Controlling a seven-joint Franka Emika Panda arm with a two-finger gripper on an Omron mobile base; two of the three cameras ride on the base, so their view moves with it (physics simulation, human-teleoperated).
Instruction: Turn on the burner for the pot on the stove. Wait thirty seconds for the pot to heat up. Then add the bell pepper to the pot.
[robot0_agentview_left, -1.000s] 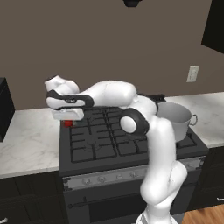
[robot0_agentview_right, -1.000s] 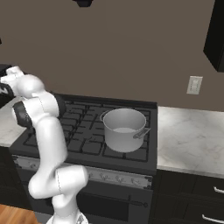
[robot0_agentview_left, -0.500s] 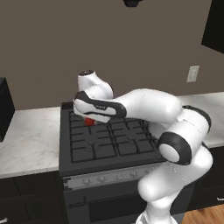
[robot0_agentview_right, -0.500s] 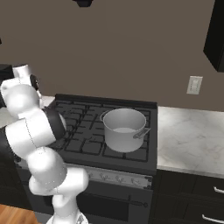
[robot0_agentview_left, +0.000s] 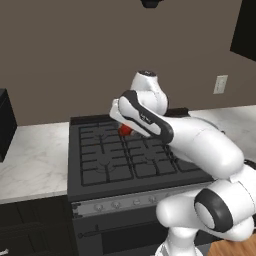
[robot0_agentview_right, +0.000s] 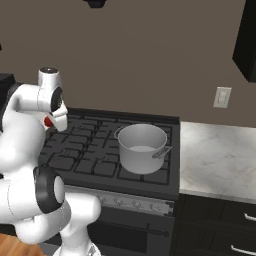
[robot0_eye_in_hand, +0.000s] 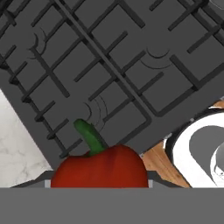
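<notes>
Hand view: the bell pepper (robot0_eye_in_hand: 101, 168) sits right at the gripper, red body low in the picture, green stalk rising from its top; black grate bars of the stove (robot0_eye_in_hand: 113, 65) lie beneath it.
Grip: the gripper (robot0_agentview_left: 123, 129) is clenched on the pepper; in the left base view a patch of red shows under the white hand, lifted clear of the grates.
Pepper position: in the air over the stove's middle-rear part in the left base view; in the right base view, red (robot0_agentview_right: 48, 121) peeks beside the hand, over the left side of the cooktop.
Pot position: the pot (robot0_agentview_right: 142, 148) stands on the right front part of the stove, upright, lidless, its mouth free.
Key relation: the pot lies to the robot's right of the hand and somewhat nearer the front edge; the two are well apart, with open grate between them. The carry should run rightward, staying above the rim.
Pepper axis: cannot tell its tilt against the room; the stalk points away from the hand.
Materials: pepper glossy, smooth, roundish-blocky; pot dull silver-grey metal, wide cylinder, with small loop handles; grates matte black cast bars in a grid; counter (robot0_agentview_right: 220, 160) pale veined marble.
Burner: no flame is discernible under the pot.
</notes>
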